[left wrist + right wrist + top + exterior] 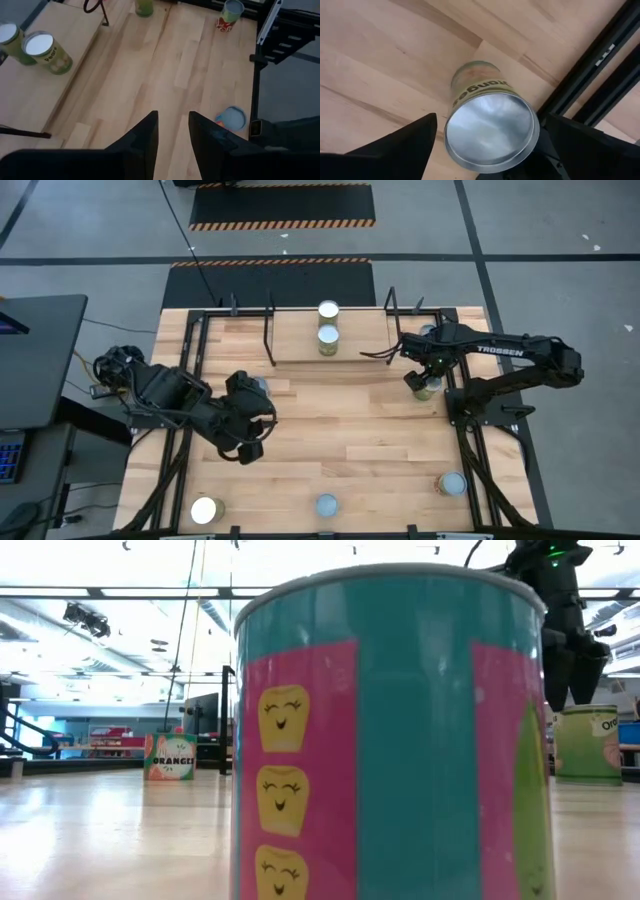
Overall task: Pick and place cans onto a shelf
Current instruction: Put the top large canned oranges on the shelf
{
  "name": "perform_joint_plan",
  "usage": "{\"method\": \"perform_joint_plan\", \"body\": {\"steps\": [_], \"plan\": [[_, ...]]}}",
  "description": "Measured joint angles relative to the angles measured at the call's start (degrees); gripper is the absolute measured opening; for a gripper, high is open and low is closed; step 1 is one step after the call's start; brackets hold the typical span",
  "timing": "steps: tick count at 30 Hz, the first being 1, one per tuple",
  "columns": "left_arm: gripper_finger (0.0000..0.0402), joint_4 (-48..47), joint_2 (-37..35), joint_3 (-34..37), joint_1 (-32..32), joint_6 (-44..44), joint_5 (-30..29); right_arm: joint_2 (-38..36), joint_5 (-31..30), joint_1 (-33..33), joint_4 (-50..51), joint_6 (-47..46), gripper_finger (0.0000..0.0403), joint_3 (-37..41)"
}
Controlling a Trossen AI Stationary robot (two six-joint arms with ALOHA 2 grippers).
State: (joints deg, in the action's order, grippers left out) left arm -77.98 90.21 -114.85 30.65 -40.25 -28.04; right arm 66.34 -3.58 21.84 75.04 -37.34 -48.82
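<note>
My right gripper point(425, 373) hangs open, pointing down over a yellow-green can point(490, 125) that stands upright on the tabletop beside the right black frame. Its fingers point(400, 147) stand on either side of the can's silvery top; I see no touch. In the low view the same gripper point(565, 650) is above this can point(588, 745). My left gripper point(250, 448) hovers over the table's left middle, slanting down, with a narrow gap between its fingers point(173, 122) and nothing in it. Two cans point(328, 310) point(328, 338) stand on the shelf point(300, 340).
Three cans stand near the table's front edge point(205, 510) point(326, 505) point(452, 483); the middle, teal-and-pink one point(390, 740) fills the low view. Another can point(260, 385) stands by my left arm. One more point(430, 332) is behind my right gripper. Black wire frames point(268, 330) rise at the shelf's ends.
</note>
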Motion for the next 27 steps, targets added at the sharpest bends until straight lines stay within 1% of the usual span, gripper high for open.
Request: {"method": "perform_joint_plan", "body": {"steps": [5, 11, 15, 21, 24, 27], "plan": [[0.0114, 0.1, 0.0, 0.0, -1.4, -0.1, 0.0, 0.1, 1.2, 0.3, -0.5, 1.3, 0.0391, 0.1], [0.0114, 0.2, 0.0, 0.0, -3.0, 0.6, 0.0, 0.3, 3.1, 0.5, -2.6, 0.5, 0.0390, 4.0], [0.0114, 0.2, 0.0, 0.0, -3.8, 2.1, -0.2, 0.4, 3.3, 0.4, -4.8, -1.4, 0.0371, 3.7], [0.0114, 0.2, -0.1, 0.0, -6.1, 7.1, -0.7, 0.7, 3.7, 0.4, -5.0, -2.0, 0.0322, 3.7], [0.0114, -0.2, -1.1, 0.0, -7.3, 10.4, -0.9, 0.9, 6.1, -1.0, -5.0, -2.7, 0.0321, 2.5], [0.0114, -1.6, -2.8, 0.0, -8.3, 13.1, -0.9, 0.8, 9.1, -4.1, -5.3, -5.0, 0.0321, -1.4]]}}
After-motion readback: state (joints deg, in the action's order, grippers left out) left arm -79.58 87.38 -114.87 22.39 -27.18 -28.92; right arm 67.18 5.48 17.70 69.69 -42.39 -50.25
